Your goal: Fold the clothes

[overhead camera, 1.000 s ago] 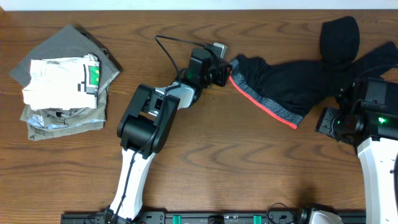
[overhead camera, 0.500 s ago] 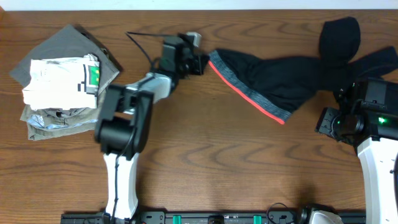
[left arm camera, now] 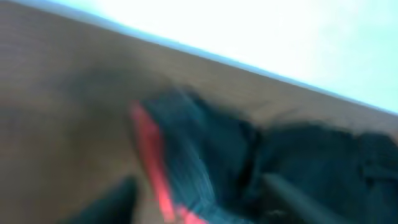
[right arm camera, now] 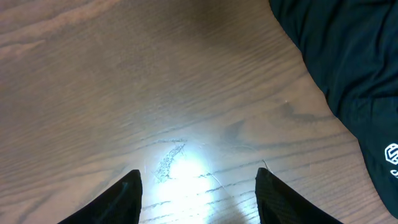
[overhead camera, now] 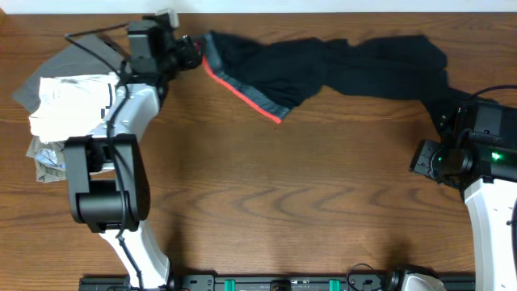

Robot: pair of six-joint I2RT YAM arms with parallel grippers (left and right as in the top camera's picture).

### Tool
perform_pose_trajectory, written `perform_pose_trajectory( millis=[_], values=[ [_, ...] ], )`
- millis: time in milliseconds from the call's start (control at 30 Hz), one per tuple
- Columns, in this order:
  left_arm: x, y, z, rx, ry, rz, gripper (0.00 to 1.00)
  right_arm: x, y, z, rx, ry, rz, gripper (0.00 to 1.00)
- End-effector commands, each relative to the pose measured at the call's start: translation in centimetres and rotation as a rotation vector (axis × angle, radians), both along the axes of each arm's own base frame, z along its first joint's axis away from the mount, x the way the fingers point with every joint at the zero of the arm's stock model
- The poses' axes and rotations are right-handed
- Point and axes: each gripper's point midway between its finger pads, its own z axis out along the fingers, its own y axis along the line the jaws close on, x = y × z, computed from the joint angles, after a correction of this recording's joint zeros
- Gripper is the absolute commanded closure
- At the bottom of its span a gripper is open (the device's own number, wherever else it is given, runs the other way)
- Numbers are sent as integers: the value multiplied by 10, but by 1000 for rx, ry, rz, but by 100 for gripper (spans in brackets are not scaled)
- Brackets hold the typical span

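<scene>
Left gripper, jaws now wide astride the coral waistband of the trousers, has swung them toward the folded pile; right gripper, far from it, stands half-open, empty.

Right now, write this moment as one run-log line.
left tool: open, at waistband | right tool: open, empty | trousers: stretched out, unfolded
</scene>
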Motion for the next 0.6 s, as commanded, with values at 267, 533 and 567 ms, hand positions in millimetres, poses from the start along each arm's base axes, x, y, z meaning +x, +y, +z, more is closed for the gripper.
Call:
perform_pose_trajectory(
  millis=[267,533,567],
  values=[
    [-98,-83,-58,-19,434,-236,2,2,-4,3,-9,-11,-13,42],
    [-151,-130,-83,259,501,-452,2,3,-5,3,-14,-15,-2,42],
    [-154,-131,-87,332,498,-459,2,3,-5,3,-14,-15,-2,42]
  ],
)
